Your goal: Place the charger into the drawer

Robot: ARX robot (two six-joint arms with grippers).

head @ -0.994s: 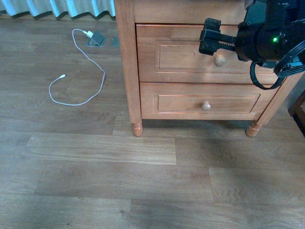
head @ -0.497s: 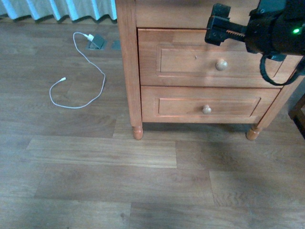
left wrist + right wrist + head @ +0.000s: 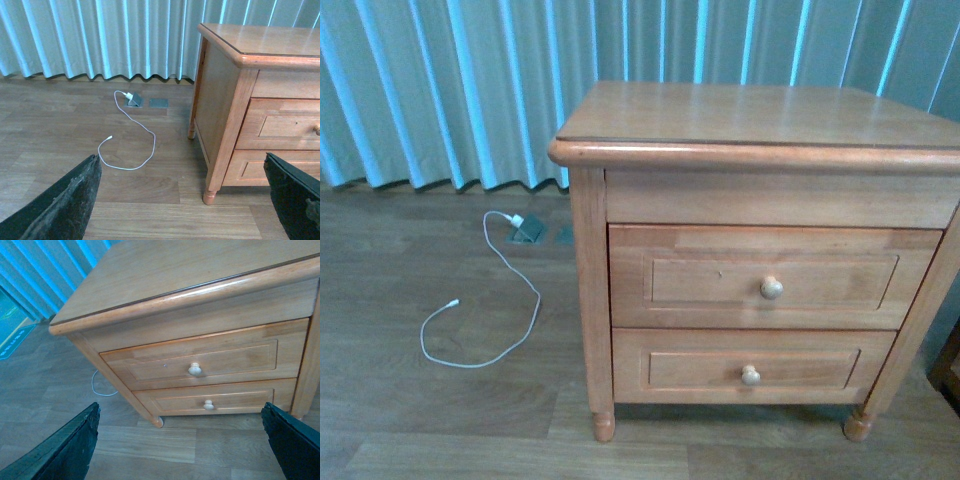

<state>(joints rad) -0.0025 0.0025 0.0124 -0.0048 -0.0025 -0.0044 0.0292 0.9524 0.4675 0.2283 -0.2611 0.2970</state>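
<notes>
The charger is plugged in at a floor socket. The upper drawer point(image 3: 770, 277) of the wooden nightstand is shut, and its round pale knob point(image 3: 772, 288) faces me. It also shows in the right wrist view point(image 3: 200, 360), and only in part in the left wrist view point(image 3: 287, 124). My left gripper point(image 3: 181, 157) is open and empty above the floor, left of the nightstand. My right gripper point(image 3: 180, 406) is open and empty, in front of the drawers and some way back from them. Neither arm shows in the front view.
The shallower lower drawer point(image 3: 750, 367) is shut. The nightstand top point(image 3: 740, 115) shows nothing on it. A long thin white cable point(image 3: 480, 330) lies looped on the wooden floor, plugged in at a floor socket point(image 3: 527, 230). Pale curtains point(image 3: 440, 90) hang behind.
The front view has swung upward, so the nightstand top and curtains now show. The right arm, which was in front of the upper drawer, has left the front view.
</notes>
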